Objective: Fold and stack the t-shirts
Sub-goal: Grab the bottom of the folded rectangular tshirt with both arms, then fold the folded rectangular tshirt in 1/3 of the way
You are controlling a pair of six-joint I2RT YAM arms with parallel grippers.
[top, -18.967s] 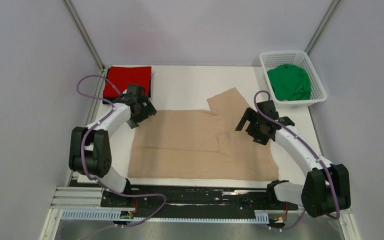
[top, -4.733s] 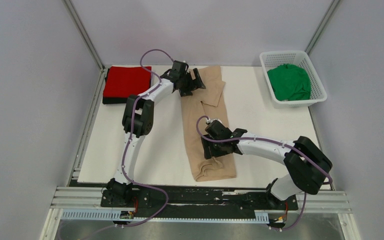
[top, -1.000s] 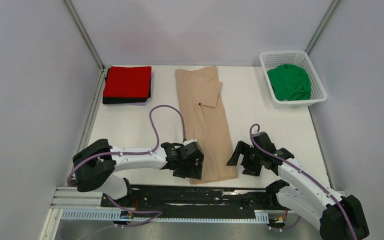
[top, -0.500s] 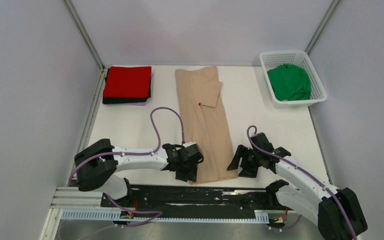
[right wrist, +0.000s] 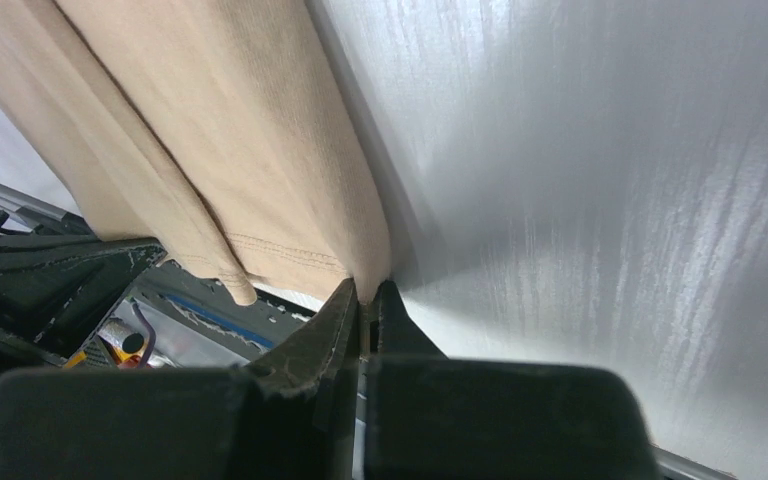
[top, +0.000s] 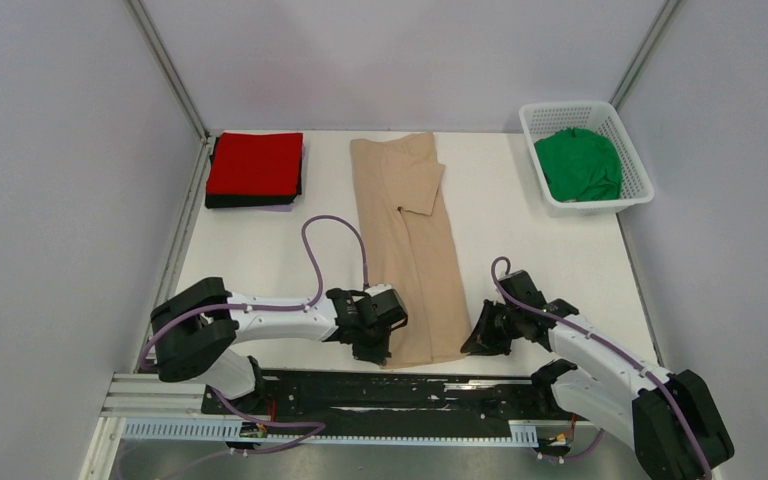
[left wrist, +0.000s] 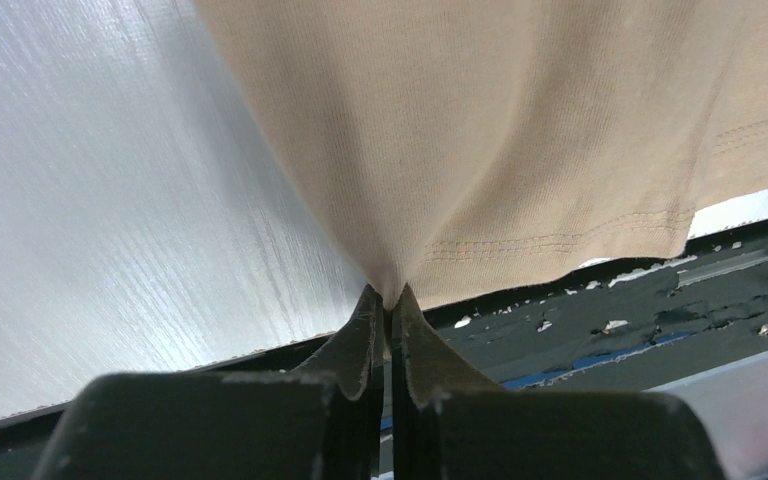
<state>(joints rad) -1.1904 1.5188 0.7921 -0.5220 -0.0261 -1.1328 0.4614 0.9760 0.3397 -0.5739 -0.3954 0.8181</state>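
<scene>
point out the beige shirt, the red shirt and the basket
beige t-shirt (top: 410, 260), top external view, middle of the folded strip
red t-shirt (top: 255, 162), top external view, centre of its top face
white basket (top: 565, 105), top external view, far rim

You are looking at two matching arms. Your left arm (top: 280, 318) and right arm (top: 600, 352) each have smooth white link covers, rounded like tubes, set between bulky black joint housings (top: 192, 335). A thin purple cable (top: 332, 217) loops free above the left arm and trails on under its base. A second purple cable (top: 494, 272) curls behind the right arm's wrist. The left hand (top: 381, 347) and right hand (top: 473, 345) are black and boxy. From the wrist cameras you see each hand's fingers (left wrist: 368, 335) as dark matt wedges that taper to thin tips, with a blocky dark body behind them.
</scene>
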